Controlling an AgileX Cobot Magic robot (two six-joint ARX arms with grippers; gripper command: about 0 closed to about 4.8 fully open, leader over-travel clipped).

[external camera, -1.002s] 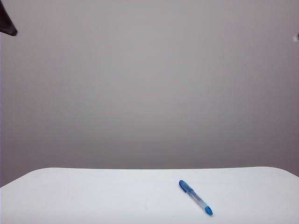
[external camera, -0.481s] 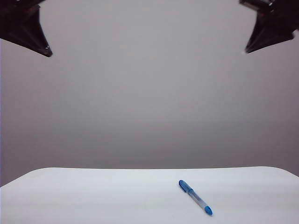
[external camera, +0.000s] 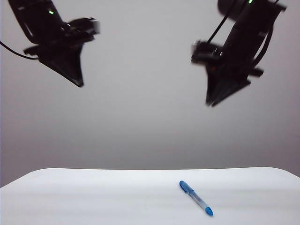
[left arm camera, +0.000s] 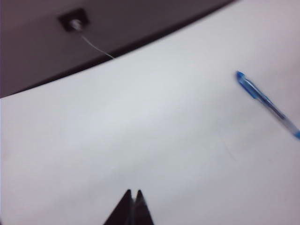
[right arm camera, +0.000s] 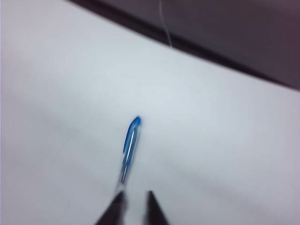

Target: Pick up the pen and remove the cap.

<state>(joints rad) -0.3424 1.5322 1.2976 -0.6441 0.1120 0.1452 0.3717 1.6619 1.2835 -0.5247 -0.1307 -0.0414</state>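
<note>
The pen (external camera: 196,198) lies flat on the white table (external camera: 93,197), right of the middle, slanting from back left to front right. Its thicker blue end, the cap (external camera: 185,187), is on the pen and points away from the front edge. My left gripper (external camera: 79,83) hangs high above the table's left side, shut and empty. My right gripper (external camera: 210,102) hangs high above the pen, its fingers a little apart and empty. In the left wrist view the pen (left arm camera: 265,101) lies far from the shut gripper (left arm camera: 133,192). In the right wrist view the pen (right arm camera: 129,150) lies just beyond the open gripper (right arm camera: 135,194).
The table's rounded far edge (external camera: 150,169) meets a plain grey wall. The left wrist view shows dark floor past the table's edge, with a small dark fitting (left arm camera: 74,21) and a thin wire. A thin wire (right arm camera: 164,23) also shows in the right wrist view.
Both arms have swung down from the upper corners into full view and in toward the middle. The pen has not moved.
</note>
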